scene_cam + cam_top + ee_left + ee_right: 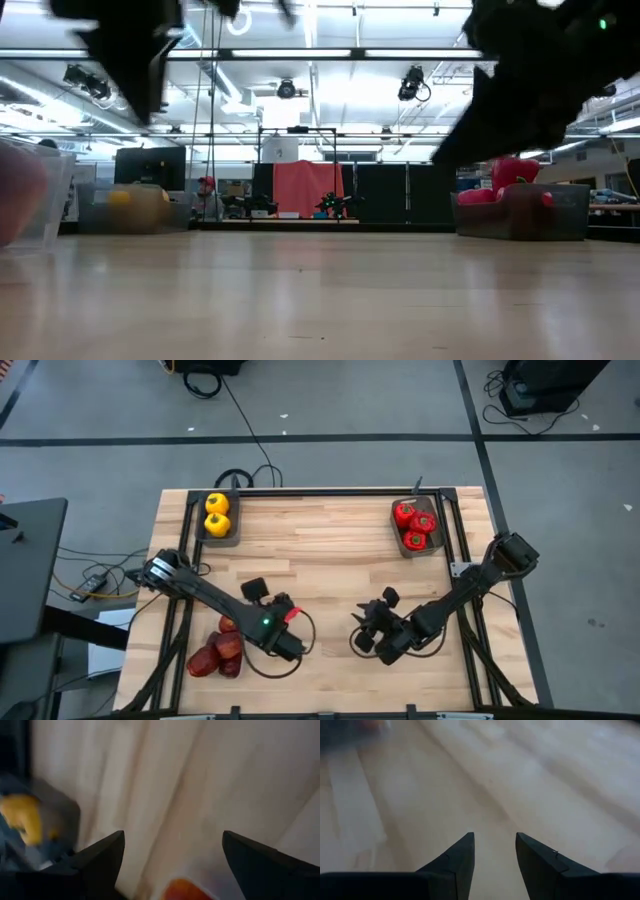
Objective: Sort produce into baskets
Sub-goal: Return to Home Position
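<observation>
The left claw point(173, 837) is wide open and holds nothing, near the clear tray point(58, 195) of dark red fruits point(222, 652). The right claw point(494, 837) is open and empty too. Yellow peppers point(217, 515) sit in one grey tray point(222, 540), and red peppers point(415, 525) sit in the other grey tray point(437, 542).

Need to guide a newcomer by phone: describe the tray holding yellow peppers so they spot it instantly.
Seen from above, find the wooden table, then its top-left corner. A dark grey tray sits there. Unlike the matching tray in the top-right corner, filled with red peppers, this one holds two yellow peppers.
</observation>
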